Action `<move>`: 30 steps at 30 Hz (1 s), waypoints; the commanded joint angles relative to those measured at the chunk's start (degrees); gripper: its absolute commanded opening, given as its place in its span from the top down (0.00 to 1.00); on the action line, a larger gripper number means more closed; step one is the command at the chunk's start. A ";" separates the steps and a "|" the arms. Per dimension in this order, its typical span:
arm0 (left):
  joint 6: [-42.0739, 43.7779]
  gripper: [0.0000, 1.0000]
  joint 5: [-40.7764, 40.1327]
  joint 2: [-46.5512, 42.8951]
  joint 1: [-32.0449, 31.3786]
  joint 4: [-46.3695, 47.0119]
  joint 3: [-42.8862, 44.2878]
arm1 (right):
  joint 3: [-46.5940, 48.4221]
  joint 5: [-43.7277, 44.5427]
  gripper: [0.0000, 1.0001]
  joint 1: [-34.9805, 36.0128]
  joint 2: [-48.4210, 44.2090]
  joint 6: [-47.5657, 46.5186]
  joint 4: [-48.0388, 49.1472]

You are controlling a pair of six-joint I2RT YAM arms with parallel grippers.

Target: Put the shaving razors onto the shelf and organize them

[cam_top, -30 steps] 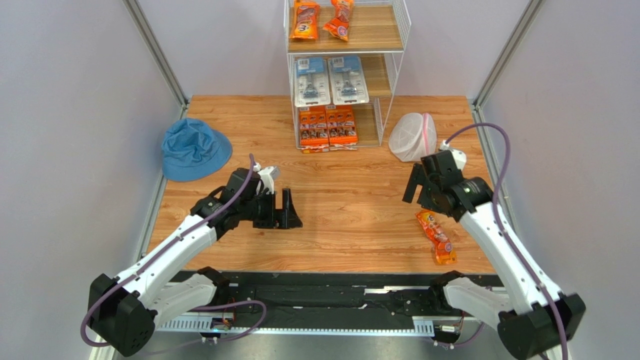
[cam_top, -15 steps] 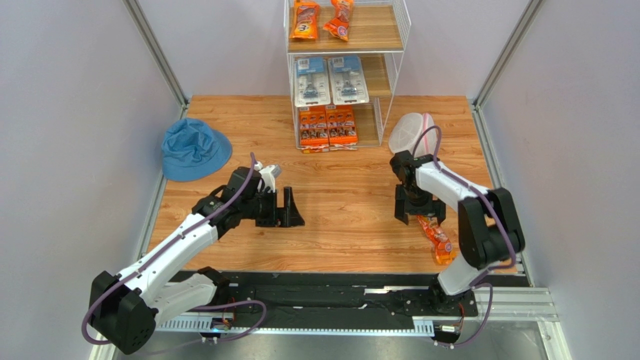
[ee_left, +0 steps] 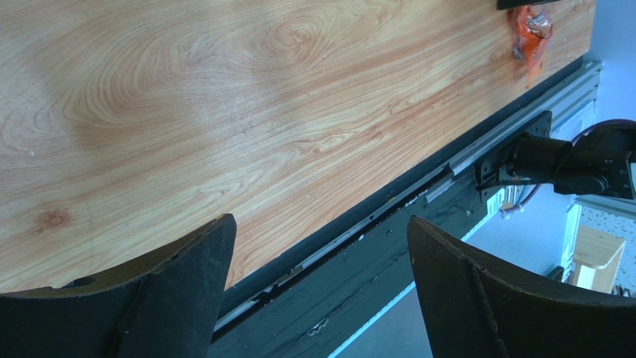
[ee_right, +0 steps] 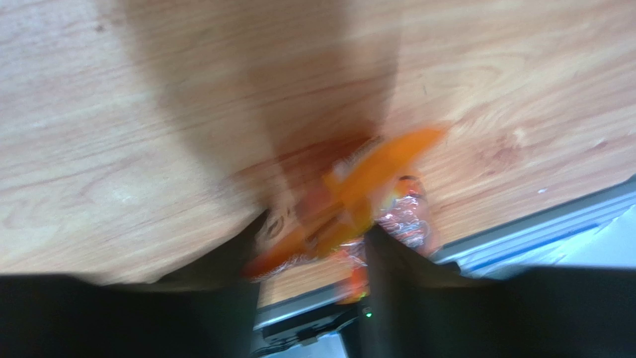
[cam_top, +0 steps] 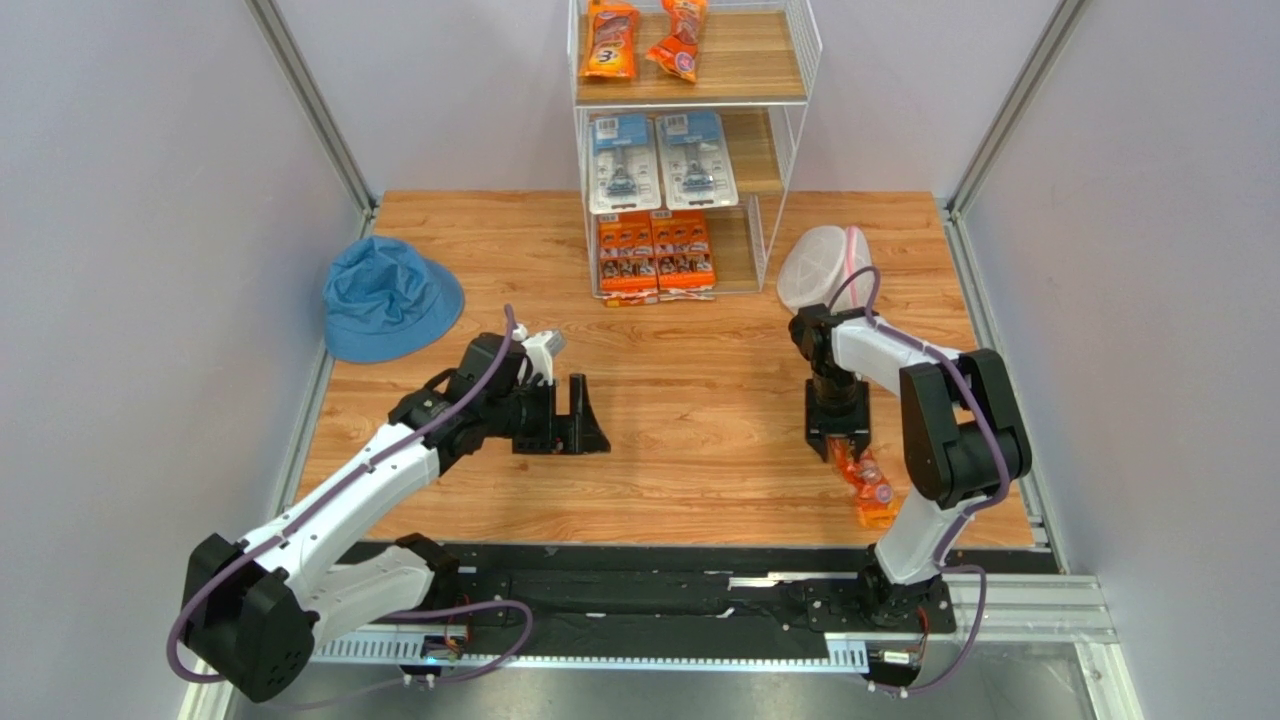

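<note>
A long narrow orange razor bag [cam_top: 869,480] lies near the table's front right; it also shows as the orange bag [ee_left: 528,30] far off in the left wrist view. My right gripper [cam_top: 837,432] points down on its far end. In the blurred right wrist view, the gripper [ee_right: 310,239] is still closing its jaws around the bag [ee_right: 373,175]. My left gripper [cam_top: 586,417] hovers low over the table's left middle, open and empty [ee_left: 321,224]. The white wire shelf [cam_top: 804,90] holds orange bags [cam_top: 643,38], blister cards [cam_top: 661,158] and orange multi-packs [cam_top: 655,252].
A blue bucket hat [cam_top: 388,297] lies at the left of the table. A white mesh bag with pink trim [cam_top: 824,270] sits right of the shelf, just behind the right arm. The black base rail [ee_left: 388,224] runs along the near edge.
My right arm swung in and down onto the orange bag's far end, and its jaws narrowed around it. The left arm barely moved.
</note>
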 commanded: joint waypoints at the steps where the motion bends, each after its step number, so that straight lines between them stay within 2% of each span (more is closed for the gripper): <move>1: 0.05 0.07 0.39 0.12 -0.09 1.67 0.16 | -1.10 -2.19 0.70 -0.84 1.09 -0.97 3.80; 8: 0.05 0.07 0.74 -0.05 -0.09 1.67 -0.01 | -1.80 -5.36 0.85 -0.75 -3.73 -0.45 4.68; 16: -0.47 0.07 2.23 -0.84 -0.17 2.90 -0.19 | 0.92 -9.57 0.94 2.76 -18.41 0.43 3.36; 22: -1.79 0.07 6.01 -2.16 -0.70 8.16 -1.33 | -0.04 -27.48 0.96 4.79 -30.52 1.66 10.73; 26: -3.29 0.07 10.05 -3.48 -1.14 14.40 -3.60 | -2.41 -43.36 0.97 5.31 -35.03 3.86 18.12; 30: -4.69 0.06 14.44 -4.88 -1.49 20.91 -5.81 | -4.61 -55.52 0.98 6.28 -37.05 6.22 27.06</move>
